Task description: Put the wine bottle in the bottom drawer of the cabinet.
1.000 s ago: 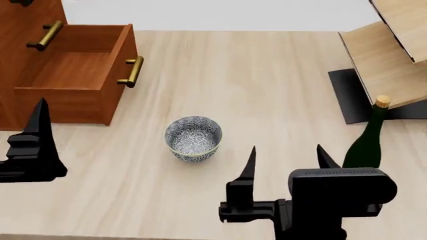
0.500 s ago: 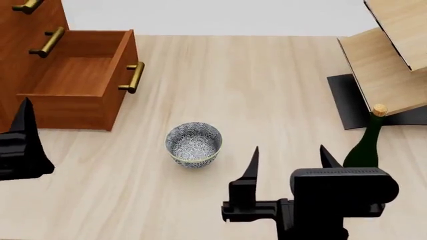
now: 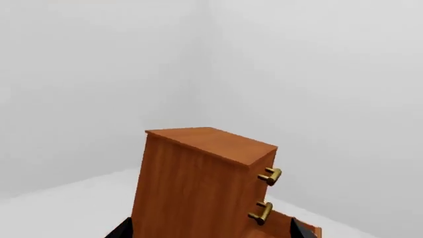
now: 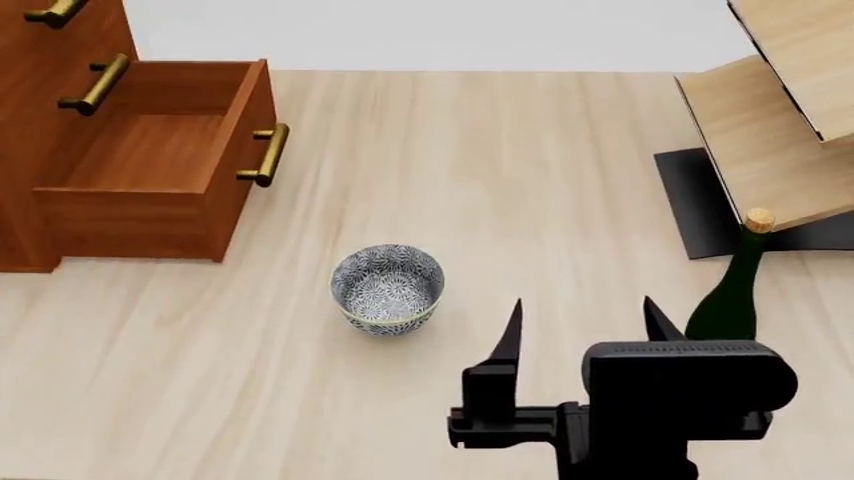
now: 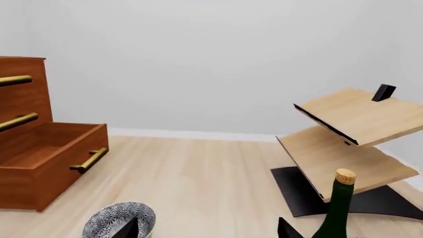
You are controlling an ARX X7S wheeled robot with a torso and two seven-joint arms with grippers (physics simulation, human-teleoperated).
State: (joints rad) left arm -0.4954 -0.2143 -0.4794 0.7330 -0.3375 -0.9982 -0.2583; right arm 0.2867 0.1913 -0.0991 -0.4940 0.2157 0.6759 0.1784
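One right pincer, fingers apart, empty, upright just beside the wine bottle.

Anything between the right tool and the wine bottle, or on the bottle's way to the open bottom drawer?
Nothing visible blocks the right tool from the wine bottle, which stands just beside it. Toward the bottom drawer, the patterned bowl sits on the table roughly along the direct line, so it probably needs clearing over or around.

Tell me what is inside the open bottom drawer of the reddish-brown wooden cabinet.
Nothing shows inside the open bottom drawer of the reddish-brown wooden cabinet: only its bare wooden floor. The strip just behind its near side wall is hidden from the head view.
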